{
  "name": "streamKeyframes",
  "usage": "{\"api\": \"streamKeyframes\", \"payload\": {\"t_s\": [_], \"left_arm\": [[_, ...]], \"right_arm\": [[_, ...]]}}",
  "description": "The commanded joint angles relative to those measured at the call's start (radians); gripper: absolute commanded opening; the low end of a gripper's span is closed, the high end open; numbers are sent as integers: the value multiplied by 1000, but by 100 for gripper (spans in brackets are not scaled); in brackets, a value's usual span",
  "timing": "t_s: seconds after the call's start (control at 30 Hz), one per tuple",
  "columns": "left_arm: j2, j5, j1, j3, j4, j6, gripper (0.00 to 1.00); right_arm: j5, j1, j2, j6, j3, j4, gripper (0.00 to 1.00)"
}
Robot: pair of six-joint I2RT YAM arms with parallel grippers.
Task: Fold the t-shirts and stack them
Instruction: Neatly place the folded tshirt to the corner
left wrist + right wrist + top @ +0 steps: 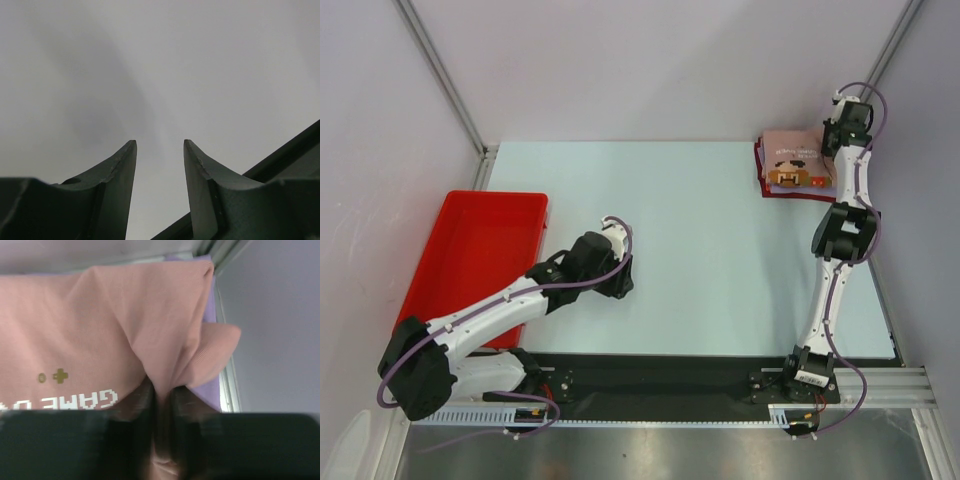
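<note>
A folded dusty-pink t-shirt (793, 160) with a cartoon print lies on top of a stack at the table's far right corner. A red t-shirt's edge (761, 167) shows under it. In the right wrist view a lavender t-shirt (214, 390) peeks out beneath the pink cloth (100, 315). My right gripper (162, 390) is shut on a raised fold of the pink t-shirt at its right edge, and in the top view this gripper (832, 148) sits over the stack. My left gripper (160, 145) is open with nothing between its fingers, low over the bare table (620, 283).
A red plastic tray (470, 250) stands at the table's left edge, beside the left arm. Metal frame posts and grey walls close in the far corners. A black strip runs along the near edge by the arm bases.
</note>
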Motion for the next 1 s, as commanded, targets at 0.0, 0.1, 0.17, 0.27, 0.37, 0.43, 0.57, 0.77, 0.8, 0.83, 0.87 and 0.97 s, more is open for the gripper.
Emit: {"api": "streamKeyframes", "payload": {"t_s": [0.0,0.1,0.17,0.27,0.37,0.43,0.57,0.77,0.8,0.83,0.87,0.97], "left_arm": [[1,-4,-2,29,4,24,48],[-1,-4,-2,32,9,20,48],[-7,-4,-2,37,9,18,48],[-22,-4,0,50,-5,10,48],[-62,-4,4,61,-1,-3,48],[-84,-28,7,67,4,-8,48],[-128,-33,13,60,19,-6,48],[-208,-17,15,-44,75,-42,48],[-219,-19,15,-61,84,-60,48],[-225,-22,16,-78,98,-71,48],[-229,-22,16,-90,102,-80,48],[-246,-14,16,-121,116,-98,48]], "right_arm": [[81,10,9,-20,5,75,28],[154,26,6,-5,28,81,51],[224,50,-24,-2,33,90,54],[396,100,-113,-45,-78,183,61],[525,122,-182,-30,-131,214,75],[579,136,-210,5,-166,184,78],[587,148,-300,100,-223,119,79],[429,119,-354,188,-295,87,65],[402,107,-371,202,-318,105,49],[373,76,-380,208,-370,115,38],[357,64,-388,208,-392,122,29],[323,13,-399,249,-461,138,1]]}}
